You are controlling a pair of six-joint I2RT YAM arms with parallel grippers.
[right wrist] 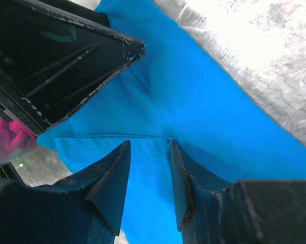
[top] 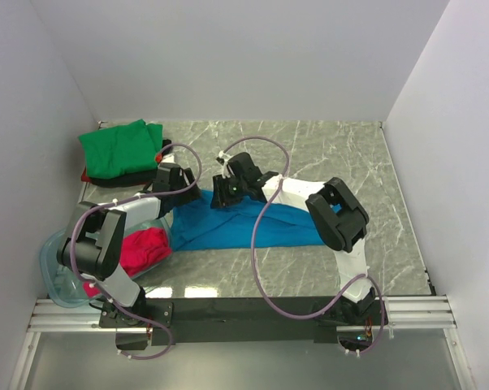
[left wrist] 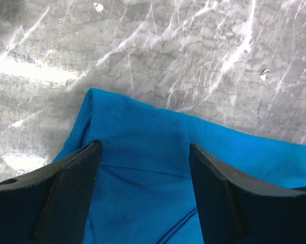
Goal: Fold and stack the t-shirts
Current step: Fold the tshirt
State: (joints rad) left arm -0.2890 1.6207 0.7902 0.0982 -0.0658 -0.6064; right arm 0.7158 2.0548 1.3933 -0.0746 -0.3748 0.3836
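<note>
Plastic bin [top: 58,284] holding the magenta shirt [top: 147,244] sits just beside the blue shirt [top: 220,227].

Blue t-shirt [top: 212,227] and green t-shirt [top: 119,150] contrast with grey-marbled table [top: 326,154].

Spread t-shirt [top: 220,227] centre; stacked t-shirts [top: 119,148] far left (bin [top: 54,280] nearer)

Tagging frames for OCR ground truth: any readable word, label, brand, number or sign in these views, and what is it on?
No readable text in any of the three views.
blue t-shirt: plain, no print or tag showing.
green t-shirt: plain.
magenta-red t-shirt: plain as far as it shows.
clear bin: no label visible.
</note>
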